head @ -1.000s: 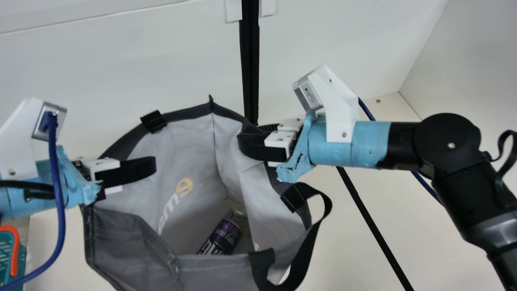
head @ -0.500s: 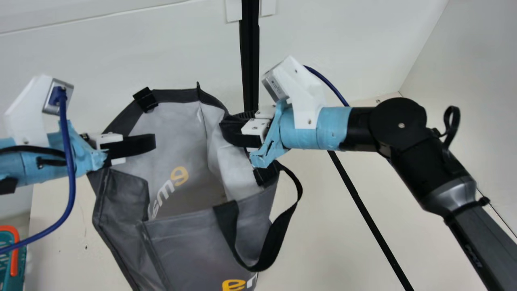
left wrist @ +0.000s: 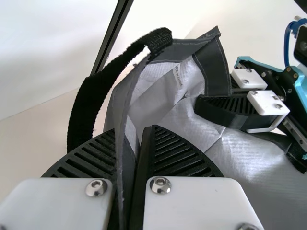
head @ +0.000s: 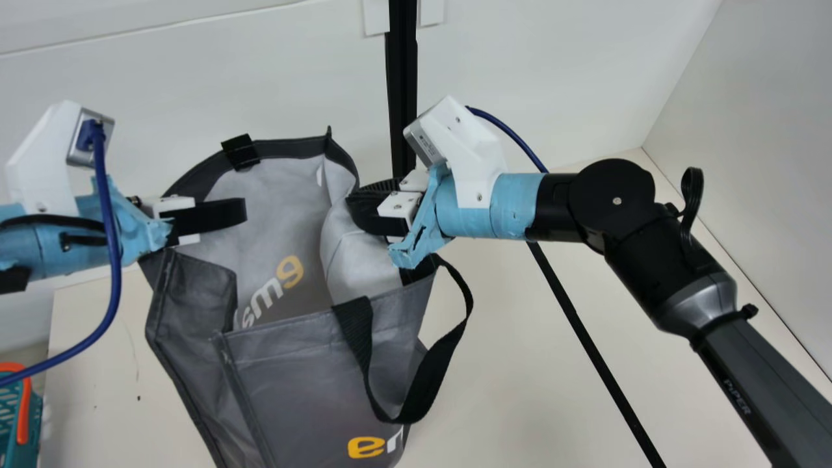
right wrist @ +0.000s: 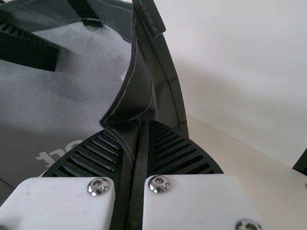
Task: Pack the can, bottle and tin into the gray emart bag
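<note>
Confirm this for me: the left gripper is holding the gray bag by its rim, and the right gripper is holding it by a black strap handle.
Not quite: the right gripper is shut on the rim of the gray bag, not on a strap handle, as the right wrist view shows. The left gripper does hold the rim.

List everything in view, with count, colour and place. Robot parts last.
Bag: one, gray with paler lining, open between the grippers.
Bag handles: two, black; one hanging at the near side, one at the far side.
Basket: one, teal and orange, main view's lower left.
Table: one, cream, beneath.
Strip: one, black, slanting across the table.
Post: one, black, against the wall.
Walls: two, white, behind and right.
Cables: two, blue, one per arm.
Arms: two, black with light-blue wrapping, left and right.
Left gripper, right gripper: black fingers, pinching the bag's rim.
</note>
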